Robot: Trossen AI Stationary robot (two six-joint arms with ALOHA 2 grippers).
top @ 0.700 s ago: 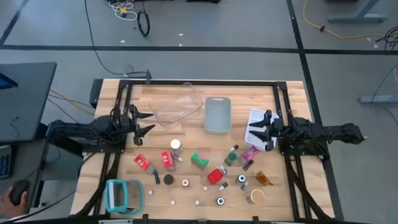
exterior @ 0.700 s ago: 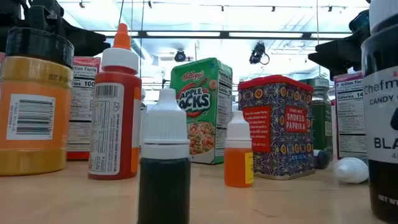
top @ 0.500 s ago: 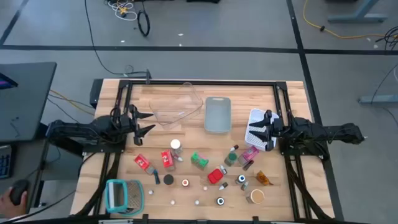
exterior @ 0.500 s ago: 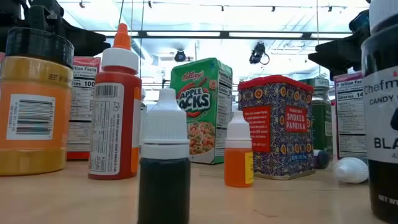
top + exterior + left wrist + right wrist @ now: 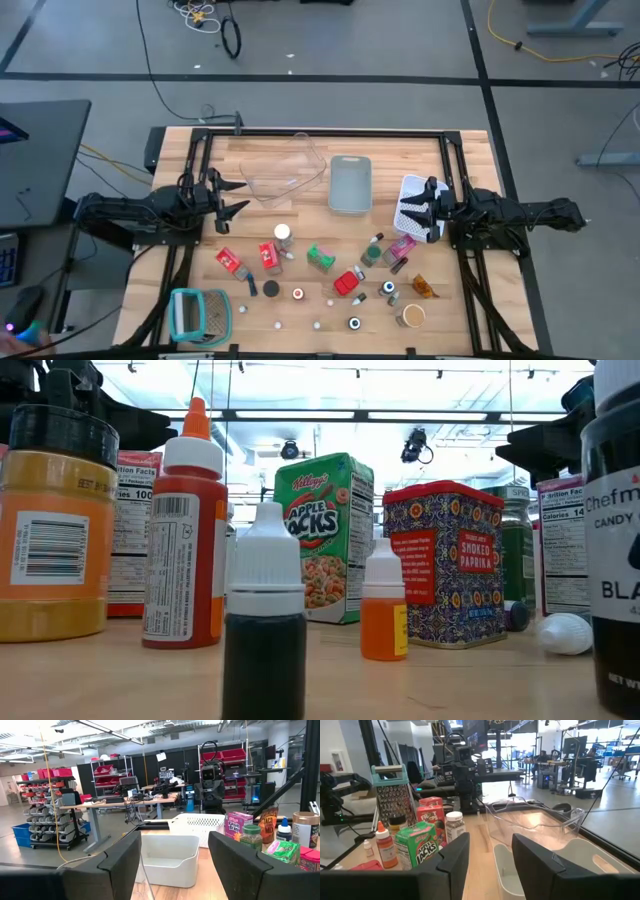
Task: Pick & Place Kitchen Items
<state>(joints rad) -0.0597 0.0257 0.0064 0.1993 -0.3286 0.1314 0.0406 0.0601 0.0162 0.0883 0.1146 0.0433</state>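
Many small kitchen items stand and lie on the near half of the wooden table: a green Apple Jacks box (image 5: 320,258) (image 5: 323,535), red packets (image 5: 230,263), a red paprika tin (image 5: 348,283) (image 5: 443,560), capped bottles (image 5: 283,235) (image 5: 192,525), an orange-yellow jar (image 5: 52,530), a brown jar (image 5: 411,316) and tiny white pieces (image 5: 278,325). My left gripper (image 5: 238,196) hovers open at the table's left side, my right gripper (image 5: 406,212) hovers open at the right side over the white basket (image 5: 413,190). Neither touches anything.
Along the far half sit a clear bin (image 5: 285,170), a grey bin (image 5: 350,184) and the white basket. A teal-and-white grater holder (image 5: 194,315) lies at the near left corner. Black frame rails (image 5: 320,133) border the table. Bare wood shows between bins and items.
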